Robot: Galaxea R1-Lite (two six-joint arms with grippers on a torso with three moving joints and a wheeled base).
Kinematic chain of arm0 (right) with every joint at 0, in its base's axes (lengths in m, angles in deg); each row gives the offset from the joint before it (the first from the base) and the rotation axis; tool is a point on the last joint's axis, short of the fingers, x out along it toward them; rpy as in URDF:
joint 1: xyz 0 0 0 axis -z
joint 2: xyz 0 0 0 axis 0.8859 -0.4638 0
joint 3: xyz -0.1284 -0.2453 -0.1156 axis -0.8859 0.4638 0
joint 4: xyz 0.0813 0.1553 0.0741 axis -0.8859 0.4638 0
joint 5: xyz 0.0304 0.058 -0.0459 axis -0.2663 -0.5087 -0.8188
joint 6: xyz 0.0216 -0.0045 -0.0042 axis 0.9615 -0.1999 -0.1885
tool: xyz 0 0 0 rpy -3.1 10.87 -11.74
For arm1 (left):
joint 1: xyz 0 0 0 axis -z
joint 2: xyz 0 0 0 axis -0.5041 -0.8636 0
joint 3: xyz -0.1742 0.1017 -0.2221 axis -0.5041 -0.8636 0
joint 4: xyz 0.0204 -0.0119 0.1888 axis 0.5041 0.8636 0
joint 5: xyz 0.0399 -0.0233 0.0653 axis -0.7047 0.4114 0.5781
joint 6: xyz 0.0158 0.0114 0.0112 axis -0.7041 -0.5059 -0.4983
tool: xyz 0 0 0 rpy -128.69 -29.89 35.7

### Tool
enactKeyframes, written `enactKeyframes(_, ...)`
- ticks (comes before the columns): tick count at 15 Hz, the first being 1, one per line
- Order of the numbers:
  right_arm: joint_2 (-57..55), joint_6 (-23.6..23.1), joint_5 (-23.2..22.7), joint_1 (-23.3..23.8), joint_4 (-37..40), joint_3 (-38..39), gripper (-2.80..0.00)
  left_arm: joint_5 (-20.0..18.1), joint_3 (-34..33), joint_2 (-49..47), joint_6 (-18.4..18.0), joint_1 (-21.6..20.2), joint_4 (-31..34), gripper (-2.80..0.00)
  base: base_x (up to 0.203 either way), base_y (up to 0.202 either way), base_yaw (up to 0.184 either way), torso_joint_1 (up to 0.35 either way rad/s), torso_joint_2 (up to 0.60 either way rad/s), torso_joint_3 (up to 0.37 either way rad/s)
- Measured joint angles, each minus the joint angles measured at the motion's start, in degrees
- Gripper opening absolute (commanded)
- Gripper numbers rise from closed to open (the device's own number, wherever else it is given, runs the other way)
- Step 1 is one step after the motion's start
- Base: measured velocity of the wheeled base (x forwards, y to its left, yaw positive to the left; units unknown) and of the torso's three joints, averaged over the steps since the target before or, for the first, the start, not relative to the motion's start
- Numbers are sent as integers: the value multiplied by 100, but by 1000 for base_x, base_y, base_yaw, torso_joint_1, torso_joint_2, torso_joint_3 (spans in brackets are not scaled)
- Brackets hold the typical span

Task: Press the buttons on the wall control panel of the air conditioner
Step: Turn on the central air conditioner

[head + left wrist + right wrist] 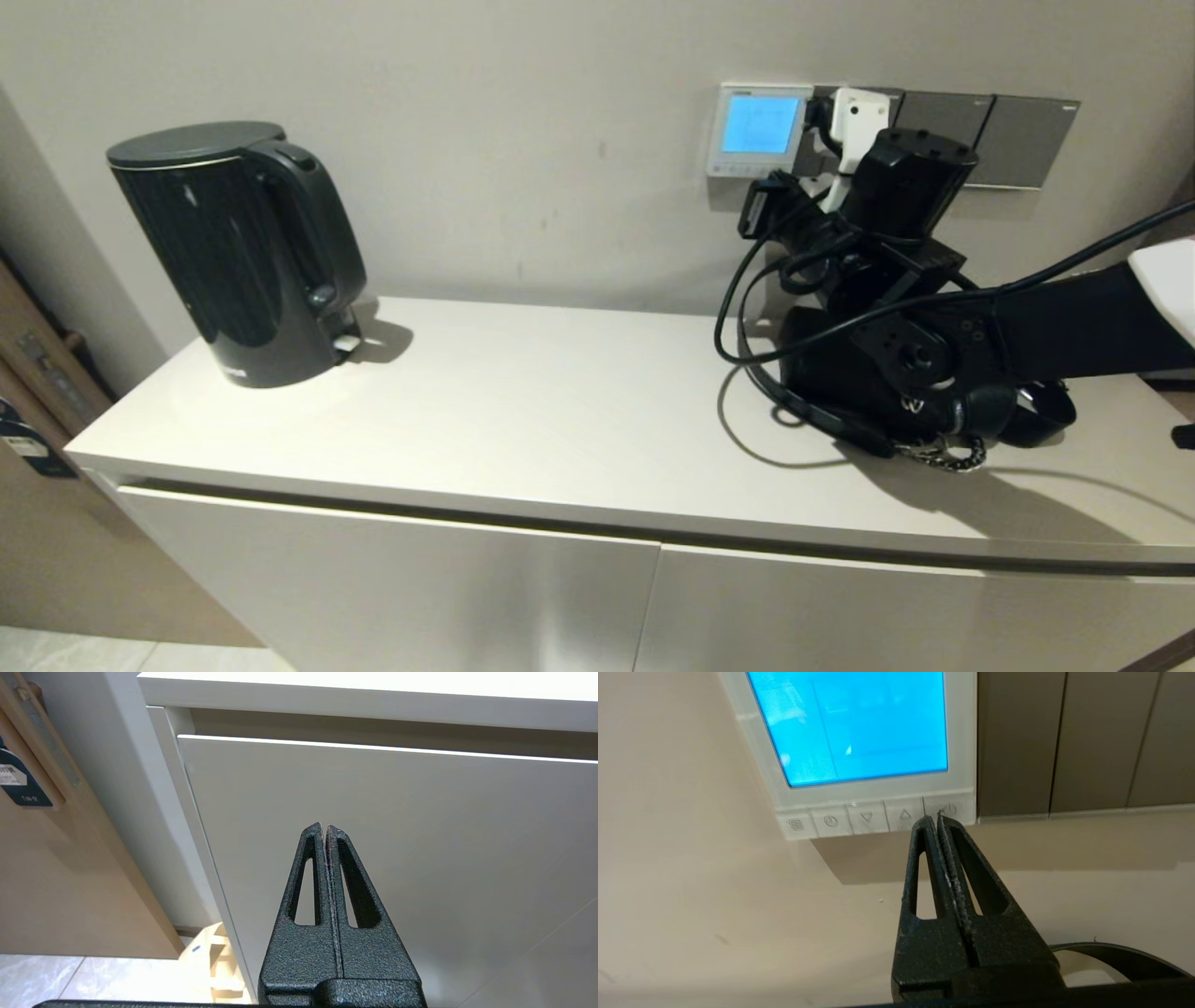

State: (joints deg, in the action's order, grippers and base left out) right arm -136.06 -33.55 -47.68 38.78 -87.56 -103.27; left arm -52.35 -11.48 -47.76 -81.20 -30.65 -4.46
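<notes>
The air conditioner's wall control panel (pixel 758 131) is a small white-framed thermostat on the wall, its screen glowing light blue. In the right wrist view its frame (pixel 878 786) fills the top, with the row of pale buttons (pixel 866 817) below the screen. My right gripper (pixel 933 819) is shut and empty. Its tips sit at the lower edge of the row, at the seam between the up-arrow key (pixel 904 814) and the power key (pixel 951 809). My right arm (pixel 920 187) reaches up to the panel. My left gripper (pixel 323 828) is shut and empty, low before the cabinet door.
Flat grey switch plates (pixel 990 140) adjoin the panel on the right and also show in the right wrist view (pixel 1064 742). A black kettle (pixel 238 252) stands at the left of the white cabinet top (pixel 560 411). Black cables (pixel 747 308) hang from my right arm.
</notes>
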Motion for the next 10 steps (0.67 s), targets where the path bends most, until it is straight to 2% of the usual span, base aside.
enactKeyframes(10,58,-6,0,5,17,28,-280,-1,0,0,-2,0,-2,-280,0,0,0,0,0,0)
